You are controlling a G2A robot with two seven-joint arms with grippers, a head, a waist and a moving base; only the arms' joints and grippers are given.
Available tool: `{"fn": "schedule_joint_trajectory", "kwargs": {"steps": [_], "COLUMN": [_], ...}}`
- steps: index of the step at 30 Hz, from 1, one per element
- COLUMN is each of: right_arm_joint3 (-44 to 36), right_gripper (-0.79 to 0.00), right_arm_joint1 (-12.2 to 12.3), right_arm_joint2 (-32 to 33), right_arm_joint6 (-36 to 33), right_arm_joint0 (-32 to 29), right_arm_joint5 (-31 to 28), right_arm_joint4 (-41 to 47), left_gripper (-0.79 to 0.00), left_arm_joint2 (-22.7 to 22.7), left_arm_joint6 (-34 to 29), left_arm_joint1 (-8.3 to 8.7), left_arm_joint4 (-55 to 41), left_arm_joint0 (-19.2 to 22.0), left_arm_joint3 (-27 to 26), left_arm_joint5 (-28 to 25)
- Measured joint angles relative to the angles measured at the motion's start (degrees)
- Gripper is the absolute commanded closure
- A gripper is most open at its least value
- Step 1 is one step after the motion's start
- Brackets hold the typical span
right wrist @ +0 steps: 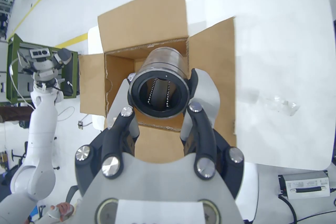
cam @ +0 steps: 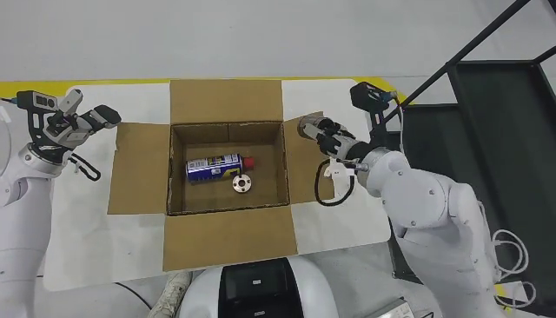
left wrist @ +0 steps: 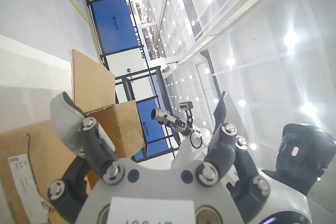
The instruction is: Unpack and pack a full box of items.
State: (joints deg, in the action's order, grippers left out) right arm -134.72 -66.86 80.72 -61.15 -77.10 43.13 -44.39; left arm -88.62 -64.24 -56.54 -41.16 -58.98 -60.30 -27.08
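An open cardboard box stands mid-table with its flaps spread flat. Inside lie a blue spray can with a red cap and a small round metal flange. My right gripper hangs over the box's right flap, shut on a metal cylinder bearing. In the right wrist view the bearing sits between the fingers, above the box. My left gripper is off the box's left side, open and holding nothing. The box lies just beyond it.
The white table has bare room right of the box, with a crumpled clear plastic scrap on it. A dark metal frame stands close on the right. A grey power unit lies below the table edge.
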Motion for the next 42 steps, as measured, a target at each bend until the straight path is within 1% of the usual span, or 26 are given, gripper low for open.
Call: {"fn": "schedule_joint_trajectory", "kwargs": {"steps": [2, 6, 8, 11, 13, 18, 21, 23, 29, 34, 42], "right_arm_joint3": [0.2, 2.62, 5.09, 9.62, 12.77, 23.7, 30.67, 35.66, 47.63, 54.56, 64.78], "right_gripper": [0.0, 0.0, 0.0, 0.0, 0.0, 0.0, 0.0, 0.0, 0.0, 0.0, 0.0], "right_arm_joint1": [0.36, 1.01, 1.36, 1.9, 2.17, 2.72, 2.82, 2.78, 2.4, 1.71, 0.06], "right_arm_joint2": [4.77, 12.11, 14.79, 15.83, 15.07, 11.39, 7.84, 5.48, 0.9, -1.89, -5.96], "right_arm_joint6": [0.06, -0.48, -0.56, -0.39, -0.37, 2.02, 3.68, 4.04, 4.84, 6.4, 11.92], "right_arm_joint0": [-1.89, -4.94, -5.94, -6.06, -5.27, -0.51, 2.96, 5.62, 12.25, 16.24, 21.18], "right_arm_joint5": [0.06, -0.47, -0.54, -0.38, -0.36, 2.0, 3.66, 4.04, 4.85, 6.31, 6.98], "right_arm_joint4": [1.66, 6.07, 8.22, 9.47, 10.02, 10.33, 6.78, 6.37, 8.97, 11.79, 15.49], "left_gripper": [-0.785, -0.785, -0.785, -0.785, -0.785, -0.785, -0.785, -0.785, -0.785, -0.785, -0.785], "left_arm_joint2": [0.0, 0.0, 0.0, 0.0, 0.0, 0.0, 0.0, 0.0, 0.0, 0.0, 0.0], "left_arm_joint6": [0.0, 0.0, 0.0, 0.0, 0.0, 0.0, 0.0, 0.0, 0.0, 0.0, 0.0], "left_arm_joint1": [0.0, 0.0, 0.0, 0.0, 0.0, 0.0, 0.0, 0.0, 0.0, 0.0, 0.0], "left_arm_joint4": [0.0, 0.0, 0.0, 0.0, 0.0, 0.0, 0.0, 0.0, 0.0, 0.0, 0.0], "left_arm_joint0": [0.0, 0.0, 0.0, 0.0, 0.0, 0.0, 0.0, 0.0, 0.0, 0.0, 0.0], "left_arm_joint3": [0.0, 0.0, 0.0, 0.0, 0.0, 0.0, 0.0, 0.0, 0.0, 0.0, 0.0], "left_arm_joint5": [0.0, 0.0, 0.0, 0.0, 0.0, 0.0, 0.0, 0.0, 0.0, 0.0, 0.0]}}
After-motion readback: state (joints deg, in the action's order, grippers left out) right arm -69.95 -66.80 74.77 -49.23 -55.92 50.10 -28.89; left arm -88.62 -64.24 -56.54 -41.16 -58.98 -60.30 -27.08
